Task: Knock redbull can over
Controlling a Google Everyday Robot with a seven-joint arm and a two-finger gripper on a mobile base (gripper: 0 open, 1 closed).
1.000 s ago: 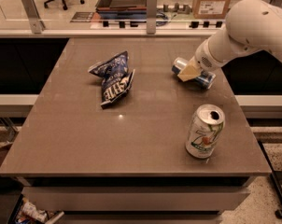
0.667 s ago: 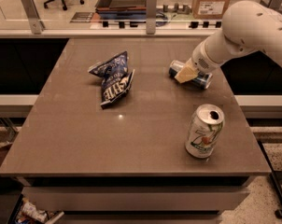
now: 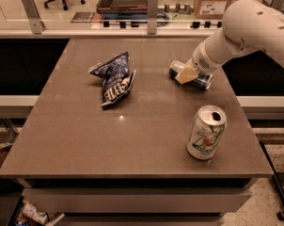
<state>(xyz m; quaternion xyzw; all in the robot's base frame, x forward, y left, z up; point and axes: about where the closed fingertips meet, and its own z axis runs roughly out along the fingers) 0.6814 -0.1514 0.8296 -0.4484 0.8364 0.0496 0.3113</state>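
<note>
- Redbull can (image 3: 203, 81): slim blue-and-silver drink can, lying on its side near the far right corner of the bench (image 3: 85, 135), long axis roughly along the far edge. Judged knocked over.
- Handling, judged: thin metal, light, stiff along its length but easily dented at the wall. Smooth and slippery. On its side it rolls freely, so any push across its axis sends it toward a bench edge.
- Where to take hold, judged: a knock needs no grasp. If one is wanted, close across the middle of the body from above, not at the rims.
- Tool (image 3: 186, 74): a tan tip at the end of the white arm (image 3: 248, 27), touching or just over the can's middle. Open or closed: cannot tell.
- 7UP can (image 3: 206, 133): wider, white and green, upright near the front right corner, well apart from the redbull can.
- Chip bag (image 3: 114, 79): blue, crumpled, left of bench centre, apart from both cans.
</note>
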